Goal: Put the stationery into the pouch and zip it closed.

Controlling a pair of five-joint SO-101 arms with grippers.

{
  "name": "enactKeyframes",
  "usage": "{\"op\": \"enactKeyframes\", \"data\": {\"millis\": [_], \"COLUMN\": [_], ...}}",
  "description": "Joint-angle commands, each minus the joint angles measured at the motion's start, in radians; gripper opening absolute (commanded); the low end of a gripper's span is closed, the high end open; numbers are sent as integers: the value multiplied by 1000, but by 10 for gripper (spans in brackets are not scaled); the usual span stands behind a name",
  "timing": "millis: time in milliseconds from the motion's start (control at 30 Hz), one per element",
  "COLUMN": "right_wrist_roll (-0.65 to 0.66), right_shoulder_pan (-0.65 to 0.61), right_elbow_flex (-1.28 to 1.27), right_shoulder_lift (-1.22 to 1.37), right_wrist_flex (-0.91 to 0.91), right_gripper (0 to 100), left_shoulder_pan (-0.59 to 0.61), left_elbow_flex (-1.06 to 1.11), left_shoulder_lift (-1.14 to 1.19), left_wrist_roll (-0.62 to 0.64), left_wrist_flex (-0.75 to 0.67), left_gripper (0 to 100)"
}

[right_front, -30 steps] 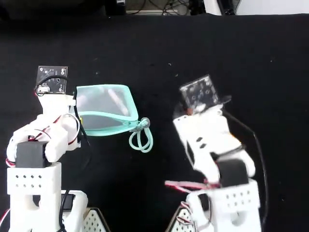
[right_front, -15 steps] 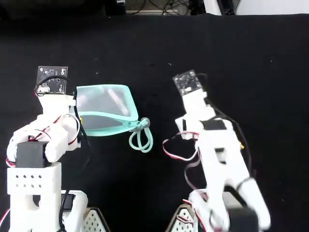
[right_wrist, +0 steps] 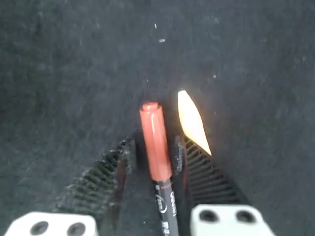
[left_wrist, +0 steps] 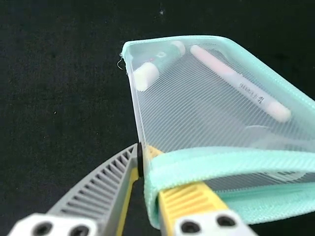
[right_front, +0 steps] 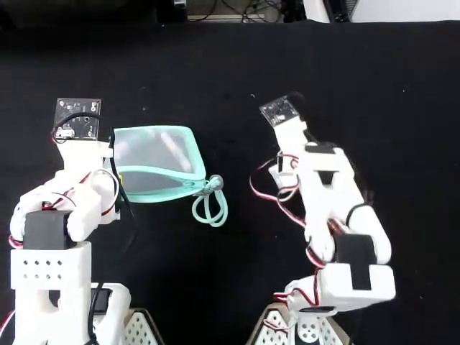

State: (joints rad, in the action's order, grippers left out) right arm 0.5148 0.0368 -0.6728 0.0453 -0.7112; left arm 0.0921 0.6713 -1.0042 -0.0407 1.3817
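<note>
The mint-trimmed clear pouch (right_front: 154, 167) lies left of centre, its cord loop (right_front: 209, 203) trailing to the right. My left gripper (right_front: 113, 154) is at its left end. Up close, the grey and yellow fingers (left_wrist: 184, 204) of the left gripper (left_wrist: 142, 164) are shut on the pouch's (left_wrist: 206, 113) mint edge. Inside lie a white pen (left_wrist: 236, 83) and a short white stick (left_wrist: 147, 73). My right gripper (right_wrist: 153, 129) is part open around a red pen (right_wrist: 156, 142) over bare black cloth. The right arm (right_front: 289, 128) stands right of the pouch, well apart from it.
Black cloth (right_front: 374, 93) covers the whole table, with open room behind and to the right of the arms. Loose red and white wires (right_front: 277, 190) hang beside the right arm. Cables and gear lie past the far edge (right_front: 230, 11).
The right arm has lowered its gripper to the table top. The left arm and pouch have not moved.
</note>
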Motion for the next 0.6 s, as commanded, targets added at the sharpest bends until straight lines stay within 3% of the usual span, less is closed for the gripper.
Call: {"op": "enactKeyframes", "data": {"millis": [0,67,167,267,433,567], "right_wrist_roll": [37,48,37,-2,-18,-26], "right_shoulder_pan": [3,3,2,0,-52,-141], "right_elbow_flex": [88,104,104,82,-2,-33], "right_shoulder_lift": [25,48,47,-12,-300,-588], "right_wrist_flex": [-14,-15,-17,-63,-132,-299], "right_gripper": [134,123,5,11,11,11], "left_shoulder_pan": [-2,-2,-1,-1,-2,-2], "left_elbow_flex": [-4,-4,-4,-4,-4,-4], "left_shoulder_lift": [-14,-14,-14,-14,-14,-14], "left_wrist_roll": [-3,-3,-3,-3,-3,-3], "left_wrist_flex": [-15,-15,-15,-15,-15,-15], "left_gripper": [33,33,33,33,33,33]}}
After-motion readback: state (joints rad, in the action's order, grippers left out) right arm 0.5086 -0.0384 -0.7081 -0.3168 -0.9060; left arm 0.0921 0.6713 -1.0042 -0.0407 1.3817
